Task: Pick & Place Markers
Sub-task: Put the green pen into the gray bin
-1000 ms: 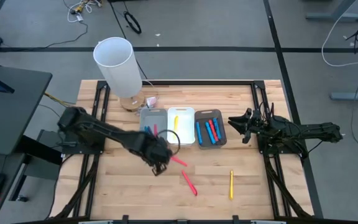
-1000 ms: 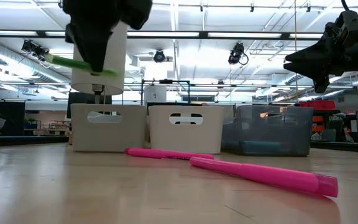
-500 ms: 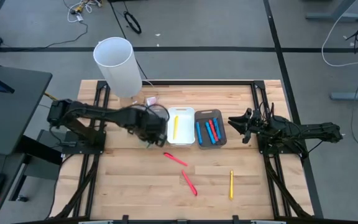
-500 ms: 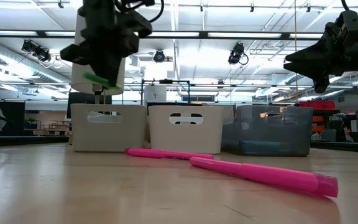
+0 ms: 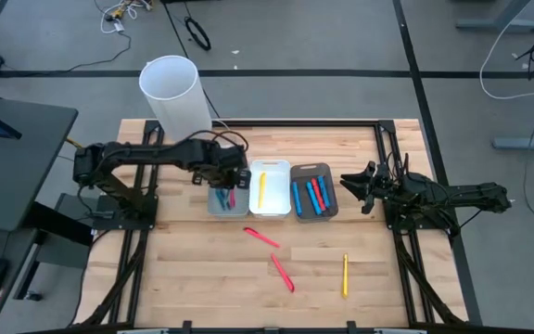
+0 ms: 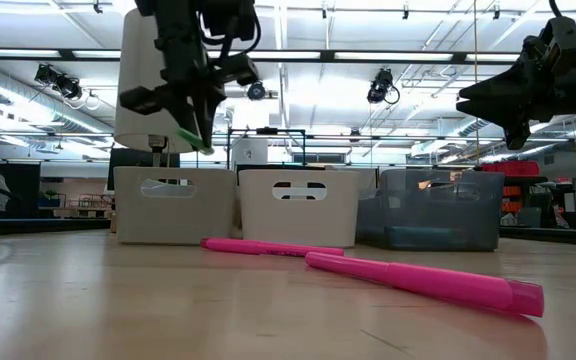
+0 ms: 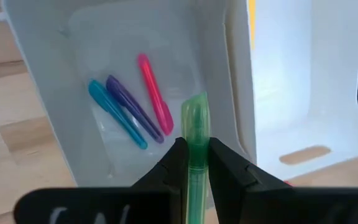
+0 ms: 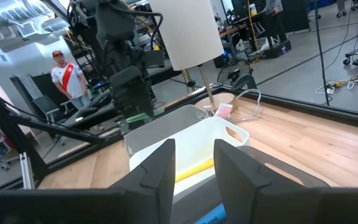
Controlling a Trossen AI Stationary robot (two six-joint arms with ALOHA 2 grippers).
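Three bins (image 5: 270, 168), two pink markers (image 5: 261, 237), one yellow marker (image 5: 345, 275)

A light wooden table (image 5: 193, 278) carries three small bins in a row: a grey bin (image 5: 222, 199) directly under the left claw (image 5: 228, 178), a white bin (image 5: 270, 190) beside it, a dark bin (image 5: 314, 192) nearest the right claw (image 5: 352, 188). Two pink markers (image 5: 261, 237) (image 5: 283, 273) and a yellow marker (image 5: 345, 275) lie loose nearer the table's front edge than both claws

We see the left gripper (image 7: 194, 163), w/ the green marker (image 7: 195, 146) pinched, has swung from above the pink markers (image 5: 269, 249) up over the left grey bin (image 7: 55, 93).
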